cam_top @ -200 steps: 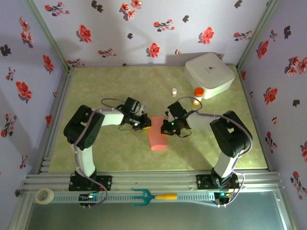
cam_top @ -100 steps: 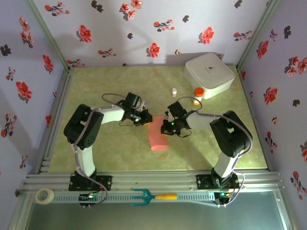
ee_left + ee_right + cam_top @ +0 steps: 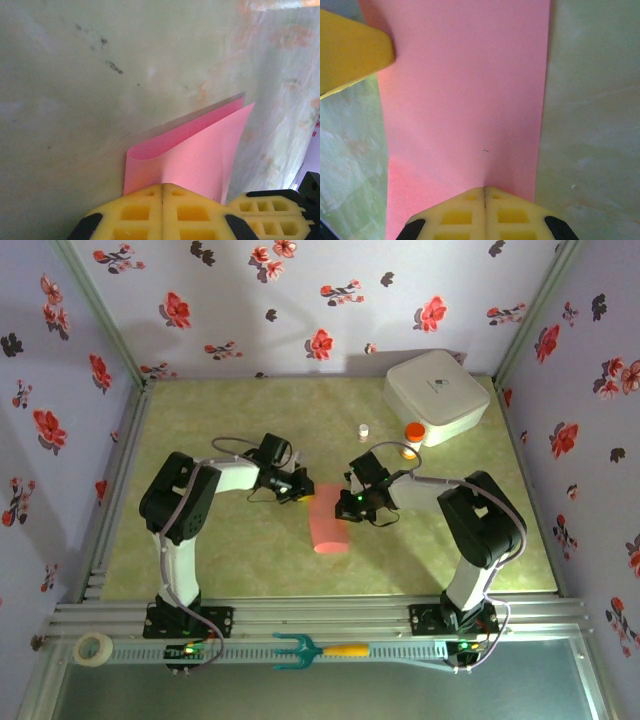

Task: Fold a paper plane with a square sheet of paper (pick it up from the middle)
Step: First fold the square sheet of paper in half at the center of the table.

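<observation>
The salmon-pink square sheet of paper (image 3: pixel 328 525) lies folded in half as a narrow strip on the green table between the two arms. In the left wrist view the sheet of paper (image 3: pixel 200 155) shows a rounded fold on its left side and two layers. My left gripper (image 3: pixel 304 491) is at the strip's far left corner, and its yellow fingertips (image 3: pixel 162 186) are shut on the paper's edge. My right gripper (image 3: pixel 346 506) is at the strip's right edge, shut (image 3: pixel 485 189) on the paper (image 3: pixel 465 100), which has a small crease at the tips. No paper plane shape shows.
A white rounded box (image 3: pixel 436 395) stands at the back right. A small white bottle (image 3: pixel 363 432) and an orange-capped bottle (image 3: pixel 413 433) stand just behind the right gripper. A tape roll (image 3: pixel 94 648) and a teal fork (image 3: pixel 320 650) lie on the front rail.
My left gripper has shifted slightly toward the back of the table and closed fully on the paper's corner. The right arm has held still.
</observation>
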### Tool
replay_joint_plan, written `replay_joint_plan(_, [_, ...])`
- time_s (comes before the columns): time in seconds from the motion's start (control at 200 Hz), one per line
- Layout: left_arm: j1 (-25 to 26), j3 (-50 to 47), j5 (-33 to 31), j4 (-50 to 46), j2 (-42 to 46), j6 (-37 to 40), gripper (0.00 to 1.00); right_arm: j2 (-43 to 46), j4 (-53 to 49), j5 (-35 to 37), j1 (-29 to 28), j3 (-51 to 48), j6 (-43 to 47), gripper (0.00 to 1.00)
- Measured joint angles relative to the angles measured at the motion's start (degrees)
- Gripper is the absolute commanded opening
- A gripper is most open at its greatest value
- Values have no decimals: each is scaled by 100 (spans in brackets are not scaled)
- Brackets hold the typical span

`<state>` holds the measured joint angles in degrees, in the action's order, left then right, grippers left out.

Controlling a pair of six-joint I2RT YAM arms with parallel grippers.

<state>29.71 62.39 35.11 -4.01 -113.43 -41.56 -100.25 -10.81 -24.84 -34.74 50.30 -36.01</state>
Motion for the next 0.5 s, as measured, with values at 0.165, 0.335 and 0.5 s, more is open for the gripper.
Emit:
replay_joint_plan(0.165, [-103,151,-98,-81,-66,-46,3,7,22,0,0,-15,2,0])
replay_joint_plan(0.335, [-111,328,-98,-144,-184,-140,3,13,59,0,0,-37,0,0])
replay_joint_plan(0.5, [-111,433,-188,-256,-214,-229,5,28,98,2,0,-61,0,0])
